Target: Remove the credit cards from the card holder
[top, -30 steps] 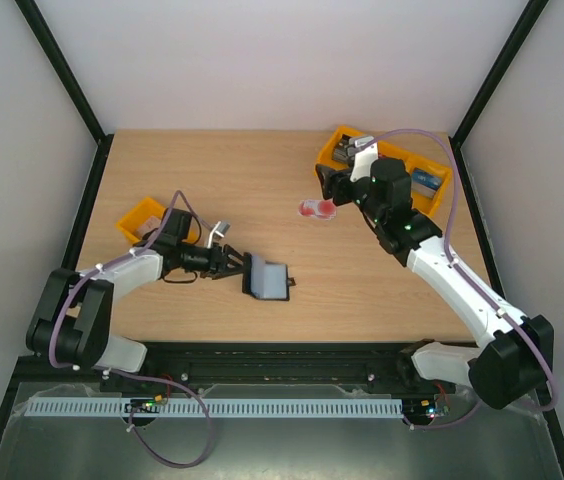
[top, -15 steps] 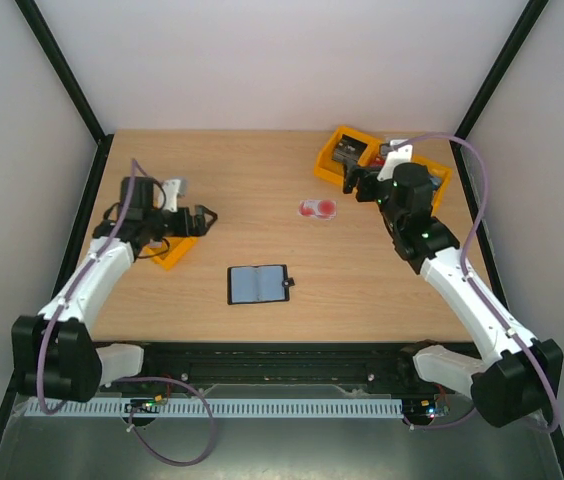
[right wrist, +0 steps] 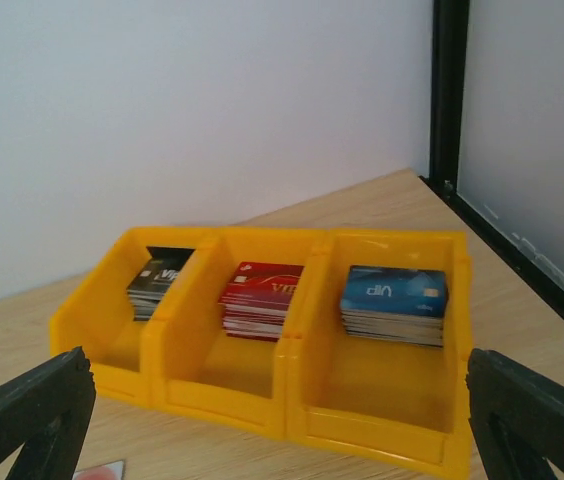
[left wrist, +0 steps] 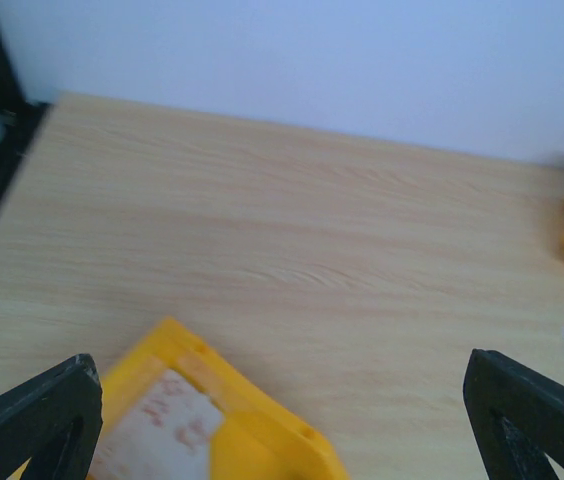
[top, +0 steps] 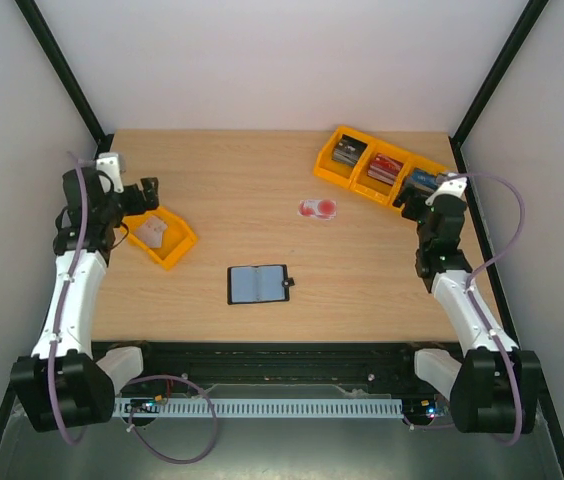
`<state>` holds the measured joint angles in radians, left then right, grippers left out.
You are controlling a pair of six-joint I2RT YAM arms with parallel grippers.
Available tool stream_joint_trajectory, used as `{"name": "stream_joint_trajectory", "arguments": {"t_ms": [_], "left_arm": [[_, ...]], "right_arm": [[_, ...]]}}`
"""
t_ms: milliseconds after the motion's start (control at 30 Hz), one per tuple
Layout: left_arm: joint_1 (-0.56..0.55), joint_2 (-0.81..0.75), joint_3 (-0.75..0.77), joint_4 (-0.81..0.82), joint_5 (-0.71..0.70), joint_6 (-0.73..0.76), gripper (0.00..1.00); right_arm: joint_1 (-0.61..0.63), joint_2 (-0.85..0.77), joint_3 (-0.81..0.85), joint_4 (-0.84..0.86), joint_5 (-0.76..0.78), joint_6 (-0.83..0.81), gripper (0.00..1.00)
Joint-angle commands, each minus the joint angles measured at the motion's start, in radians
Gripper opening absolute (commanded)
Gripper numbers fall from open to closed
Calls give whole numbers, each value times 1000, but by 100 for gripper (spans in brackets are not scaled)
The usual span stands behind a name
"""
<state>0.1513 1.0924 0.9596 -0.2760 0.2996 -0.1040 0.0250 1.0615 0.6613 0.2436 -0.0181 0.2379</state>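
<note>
The card holder [top: 259,284] lies open and flat, a little towards the near edge of the worktop [top: 222,190] and roughly midway between its left and right edges. Its grey-blue inside faces up and its snap tab points right. From above I cannot tell whether a card is left in its pockets.

The credit cards [top: 317,208] lie loose on the wood farther back, right of centre and well apart from the holder. A pale card [left wrist: 157,440] with reddish marks, which looks like one of the same kind, sits in the small yellow tray [top: 174,243] near the left edge.

The left claw [left wrist: 280,395] hangs by the left edge just above that tray, fingers spread wide with nothing between them. The right claw [right wrist: 274,400] is at the right edge, just as wide open and empty. It faces the row of three yellow bins [right wrist: 292,330] in the far right corner, which hold dark, red and blue stacks.

I judge the job is at or near its end, so the first thing is to check the pockets. If a card remains, one claw should pin the holder near its fold so it cannot skid on the smooth wood. The other should come in low and nip only the exposed card edge. It should draw the card straight along the pocket mouth, not upwards, or the whole holder will probably lift with it.
</note>
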Motion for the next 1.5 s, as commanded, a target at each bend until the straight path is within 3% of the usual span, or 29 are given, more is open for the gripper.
{"name": "stream_joint_trajectory", "arguments": {"t_ms": [0,167,300,400,633,733,933,1067,1200,1300,1467], "left_arm": [[53,-11,-108,229,-137,16,99],[61,-16,-346,559,-193,-3,99],[60,1,-543,887,-216,-10,99],[58,24,-644,1047,-191,-13,99],[57,102,-757,1253,-179,-36,99],[54,155,-791,1343,-184,-38,99],[1,209,-803,1473,-210,-28,99],[-62,262,-807,1541,-226,-4,99],[-124,381,-812,1700,-280,56,100],[-139,379,-807,1675,-290,69,99],[-140,444,-843,1817,-251,86,99]], "right_arm": [[-56,-8,-133,327,-57,73,99],[-63,8,-305,601,5,56,99],[-63,63,-366,684,41,43,99],[-63,109,-418,782,31,42,99],[-74,195,-440,877,12,-37,99],[-76,208,-432,810,52,-51,99],[-86,418,-520,1160,-14,-33,99],[-91,469,-537,1231,-57,-42,99],[-96,466,-511,1175,-111,-61,99],[-96,465,-499,1150,-136,-73,99],[-96,469,-493,1143,-149,-80,99]]}}
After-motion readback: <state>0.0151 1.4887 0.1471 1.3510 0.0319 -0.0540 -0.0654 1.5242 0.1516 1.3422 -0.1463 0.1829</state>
